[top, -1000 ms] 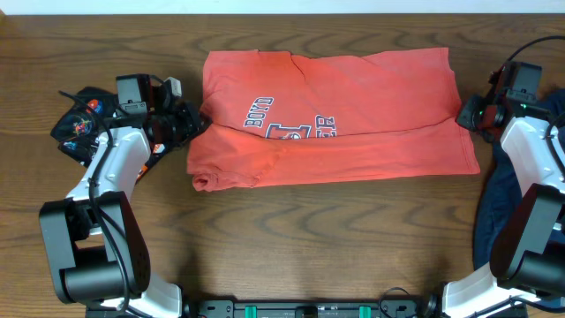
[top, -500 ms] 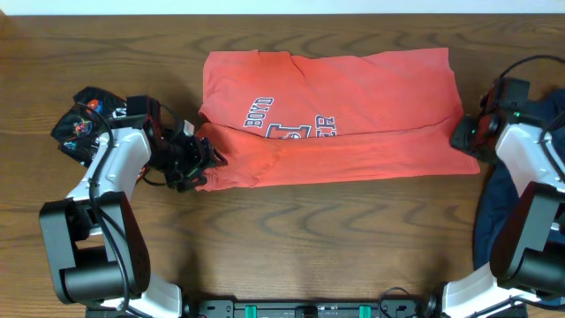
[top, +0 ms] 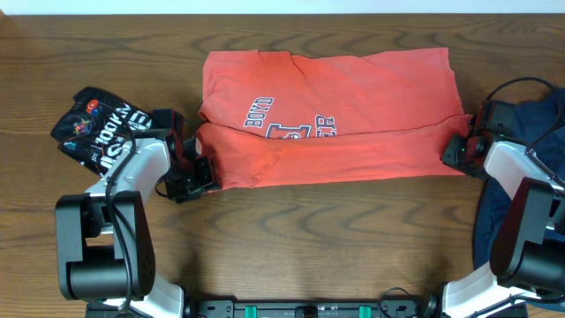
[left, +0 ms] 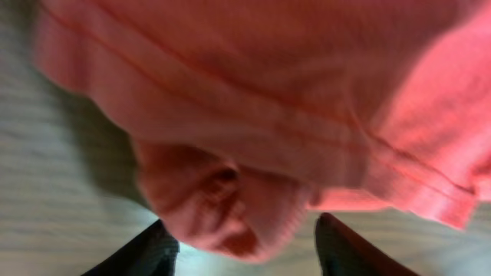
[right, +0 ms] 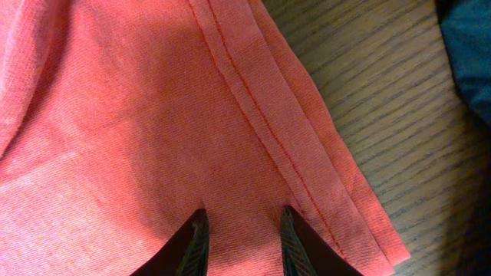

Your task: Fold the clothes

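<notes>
From above, we see the orange shirt [top: 353, 106] lying flat in the middle of the wooden table [top: 309, 238], with its lower part folded up so that the printed letters are half covered. The left gripper [top: 201, 172] is at the lower left corner of the shirt, and the right gripper [top: 455, 152] is at the lower right corner. A black printed garment [top: 97, 128] lies at the left side of the table, close beside the shirt. A dark blue garment [top: 530, 115] lies at the right edge, behind the right arm.

In the left wrist view, the picture is blurred. A bunched corner of the shirt [left: 291, 92] hangs between the two dark fingers [left: 146, 253]. The left gripper [left: 242, 249] has its jaws apart, one on each side of this bunch.

In the right wrist view, the right gripper [right: 244, 238] has its jaws apart too, with both fingertips [right: 196, 241] over the shirt [right: 115, 138], just beside the stitched hem. The hem corner lies on the table [right: 399, 100], and a piece of the dark blue garment [right: 468, 46] shows at the upper right.
</notes>
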Available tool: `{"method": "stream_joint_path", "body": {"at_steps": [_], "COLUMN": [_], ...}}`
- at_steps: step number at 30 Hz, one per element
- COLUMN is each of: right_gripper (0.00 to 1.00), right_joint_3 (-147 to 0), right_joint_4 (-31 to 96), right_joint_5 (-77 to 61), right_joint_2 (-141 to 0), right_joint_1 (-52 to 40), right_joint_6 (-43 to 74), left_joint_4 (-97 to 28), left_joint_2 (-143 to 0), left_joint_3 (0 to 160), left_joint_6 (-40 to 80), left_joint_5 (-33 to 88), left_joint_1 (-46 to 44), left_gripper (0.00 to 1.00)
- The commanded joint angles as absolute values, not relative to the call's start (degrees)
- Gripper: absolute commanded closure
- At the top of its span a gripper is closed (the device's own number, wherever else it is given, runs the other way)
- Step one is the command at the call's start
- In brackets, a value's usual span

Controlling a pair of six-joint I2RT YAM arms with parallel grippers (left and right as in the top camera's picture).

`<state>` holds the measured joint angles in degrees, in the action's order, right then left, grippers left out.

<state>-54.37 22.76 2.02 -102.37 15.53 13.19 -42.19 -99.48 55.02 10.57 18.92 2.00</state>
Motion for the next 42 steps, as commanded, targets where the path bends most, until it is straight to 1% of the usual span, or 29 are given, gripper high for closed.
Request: {"method": "stream_joint_path", "body": {"at_steps": [1, 2, 7, 10, 11, 13, 15, 17, 21, 26, 32, 33, 34, 35, 42], "right_gripper": [0.71, 0.73, 0.79, 0.80, 0.82, 0.84, 0.88, 0.92, 0.94, 0.94, 0.94, 0.95, 0.94, 0.94, 0.94], "right_joint_3": [-52.8, -52.8, -52.8, -52.8, -52.8, -52.8, -52.8, -52.8, -52.8, -52.8, -52.8, -52.8, -52.8, -52.8, -52.8], "right_joint_4": [23.1, 23.1, 23.1, 23.1, 23.1, 23.2, 23.7, 24.3, 24.8, 25.4, 25.5, 25.5, 25.6, 25.6, 25.6], "right_joint_5": [2.6, 2.6, 2.6, 2.6, 2.6, 2.7, 3.6, 5.4, 7.1, 7.2, 7.3, 7.3, 7.3, 7.3, 7.3], "right_joint_2": [-103.4, -103.4, -103.4, -103.4, -103.4, -103.4, -103.4, -103.4, -103.4, -103.4, -103.4, -103.4, -103.4, -103.4, -103.4], "right_joint_1": [15.6, 15.6, 15.6, 15.6, 15.6, 15.6, 15.8, 16.1, 16.9, 17.5, 17.6, 17.6, 17.6, 17.6, 17.6], "right_joint_6": [13.2, 13.2, 13.3, 13.3, 13.2, 13.2, 13.3, 14.0, 15.2, 15.2, 15.4, 15.4, 15.4, 15.4, 15.4], "left_joint_4": [-41.0, -40.5, -38.4, -38.9, -39.1, -39.6, -40.3, -41.4, -44.0, -47.5, -47.5, -47.5, -47.5, -47.8, -47.4], "left_joint_2": [-99.3, -99.4, -99.3, -99.3, -99.3, -99.3, -99.3, -99.3, -99.3, -99.2, -99.2, -99.2, -99.2, -99.2, -99.2], "left_joint_3": [54.9, 54.9, 54.9, 54.9, 54.9, 54.9, 54.9, 54.9, 54.9, 54.9, 54.9, 54.9, 54.9, 54.9, 54.9], "left_joint_6": [9.9, 9.9, 9.9, 9.9, 9.9, 9.9, 9.9, 10.2, 10.6, 14.3, 15.1, 15.1, 15.1, 15.1, 15.1], "left_joint_5": [14.9, 14.9, 14.9, 14.9, 14.9, 14.0, 11.4, 8.2, 5.0, -1.0, -2.0, -2.0, -2.0, -1.9, -1.9], "left_joint_1": [2.1, 2.1, 2.0, 2.1, 2.1, 2.1, 2.1, 2.1, 2.8, 4.8, 9.0, 10.0, 10.8, 11.6, 13.9], "left_gripper": [0.53, 0.55, 0.57, 0.73, 0.75, 0.88, 0.94, 0.94, 0.94, 0.94, 0.94, 0.92, 0.89, 0.79, 0.78]}}
